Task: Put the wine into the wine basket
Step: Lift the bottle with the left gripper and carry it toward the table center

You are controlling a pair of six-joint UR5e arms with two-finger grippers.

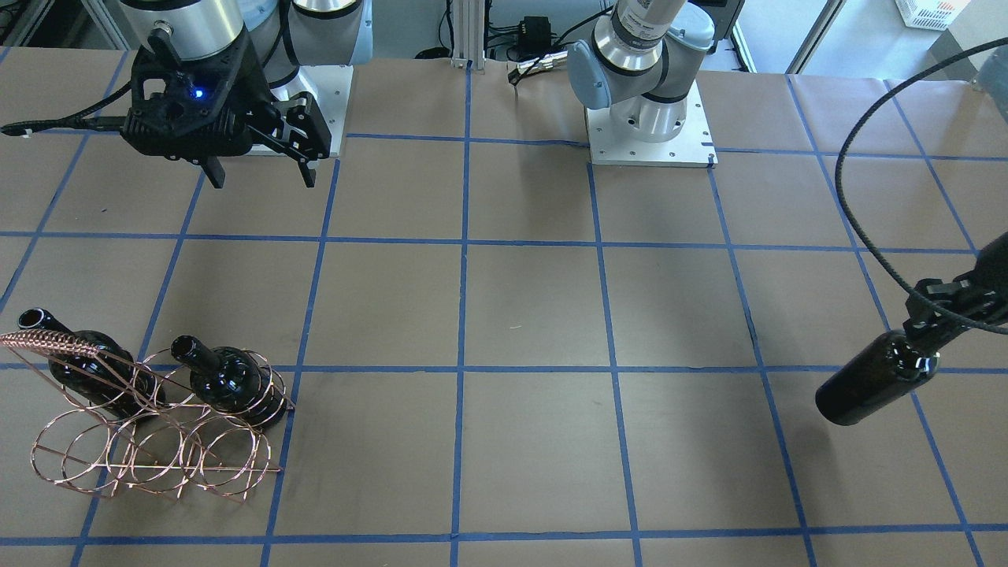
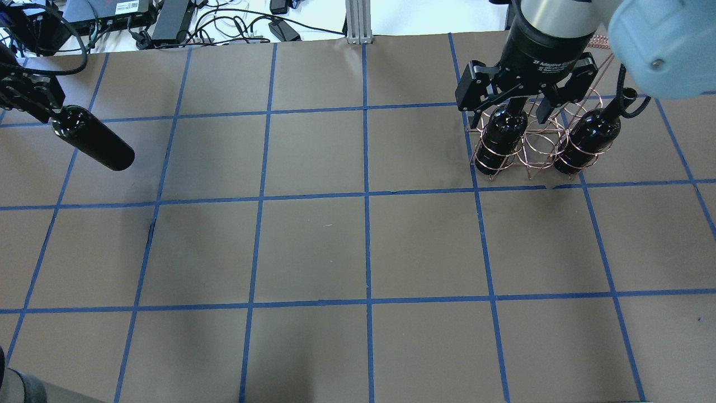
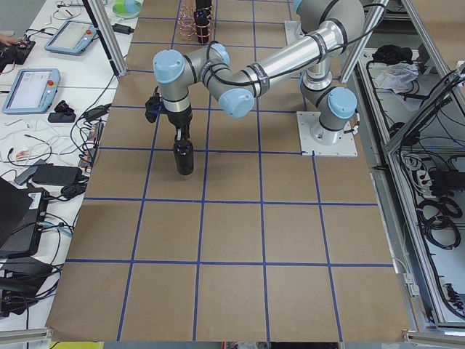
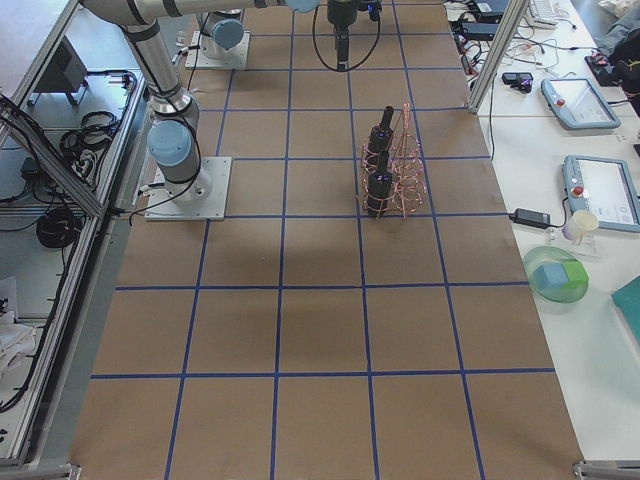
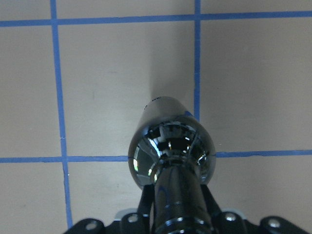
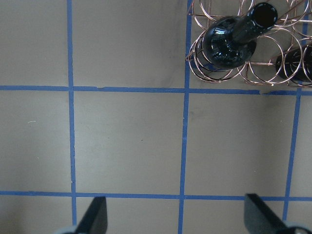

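Taking the overhead view as a clock face with 12 o'clock at the far edge, the wine (image 2: 92, 139) is out at about 10 o'clock on the table (image 2: 313, 246). It hangs neck-up from the left gripper (image 2: 33, 98), whose fingers are pinched on the neck. The left wrist view looks straight down the neck onto the glossy shoulder, with the bottle over a crossing of the blue tape lines (image 5: 58, 97). From the left-end camera the bottle stands upright under the near arm. Its base seems just clear of the paper, though that view is too small to be sure.

The wine basket (image 2: 537, 151) stands at about 2 o'clock, well apart from the held bottle. Two other bottles (image 2: 500, 137) sit in it, one at each end, necks tilted up through the copper rings.

The right gripper (image 2: 512, 109) hovers above the basket's 9 o'clock end with its fingers spread wide and nothing between them. In its wrist view the basket lies at about 1 o'clock.
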